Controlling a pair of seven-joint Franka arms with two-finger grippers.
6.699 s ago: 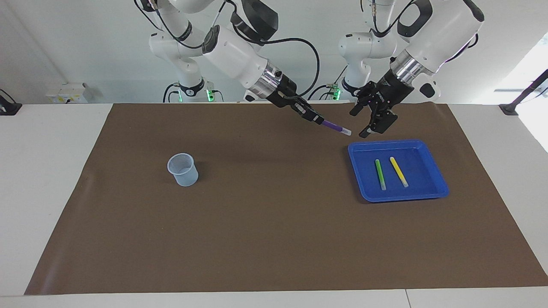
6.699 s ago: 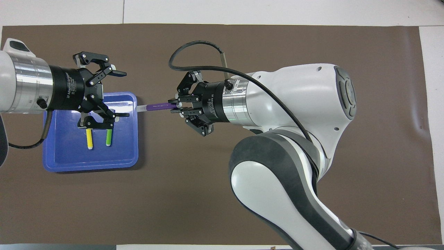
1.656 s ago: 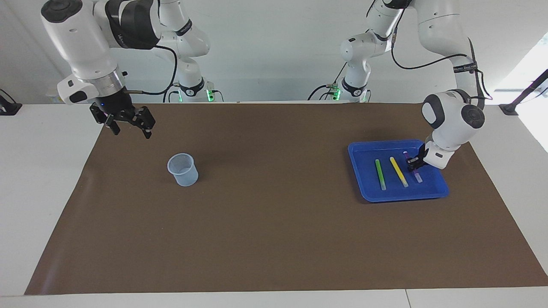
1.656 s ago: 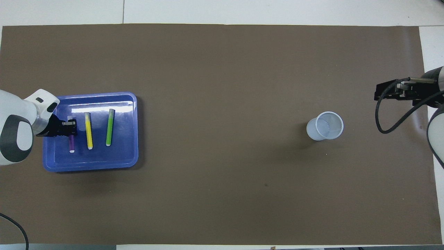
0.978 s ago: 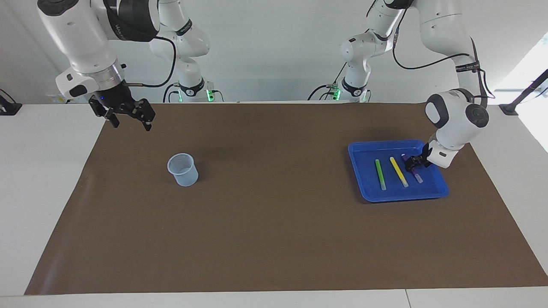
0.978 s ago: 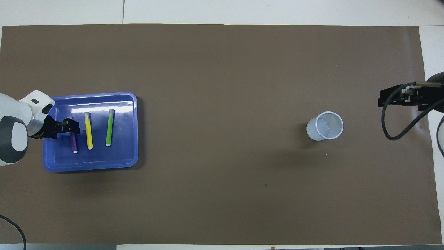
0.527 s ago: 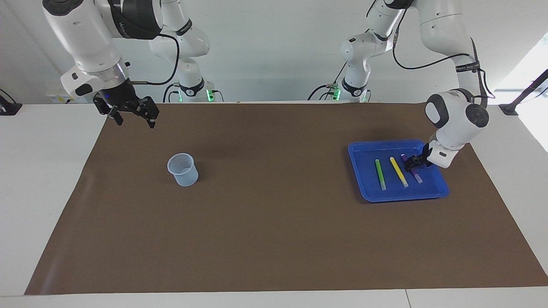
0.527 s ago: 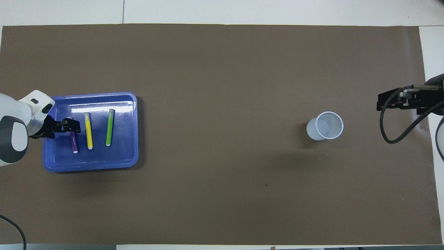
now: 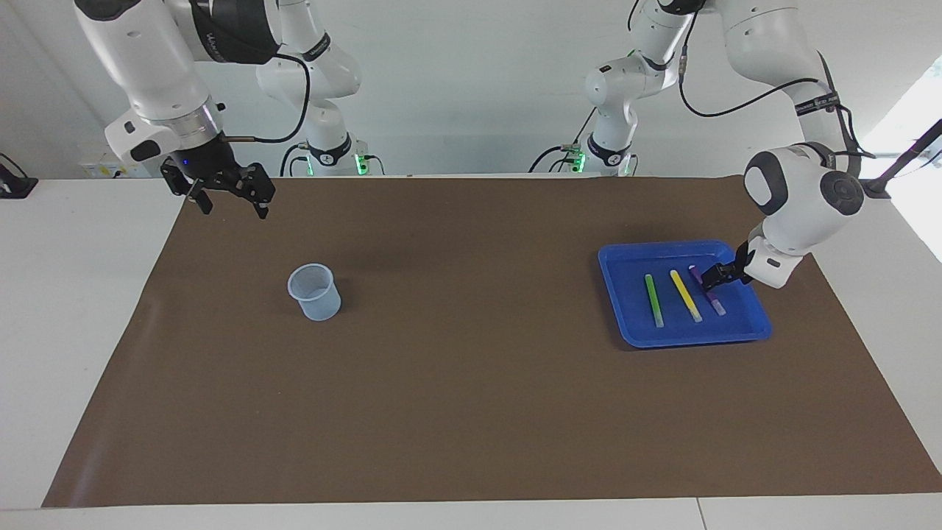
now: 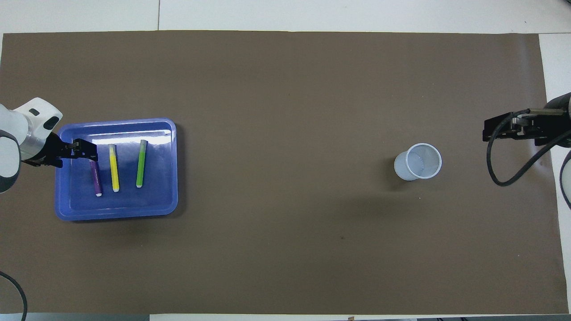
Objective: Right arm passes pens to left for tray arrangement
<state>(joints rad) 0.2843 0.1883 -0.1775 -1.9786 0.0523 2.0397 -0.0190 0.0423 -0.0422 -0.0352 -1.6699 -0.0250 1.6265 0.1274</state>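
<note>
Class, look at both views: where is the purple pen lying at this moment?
The purple pen lies flat in the blue tray at the left arm's end of the table, beside the yellow pen, with the left gripper over its farther end.

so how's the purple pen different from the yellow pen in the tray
The purple pen is shorter than the yellow pen. The purple pen lies nearest the left gripper; the yellow pen lies in the middle, beside the green pen. Both lie flat in the blue tray, roughly parallel.

Three pens [image 9: 684, 295] in one blue tray [image 9: 751, 330], one cup [image 9: 315, 292], two pincers, one brown mat [image 9: 471, 412].
</note>
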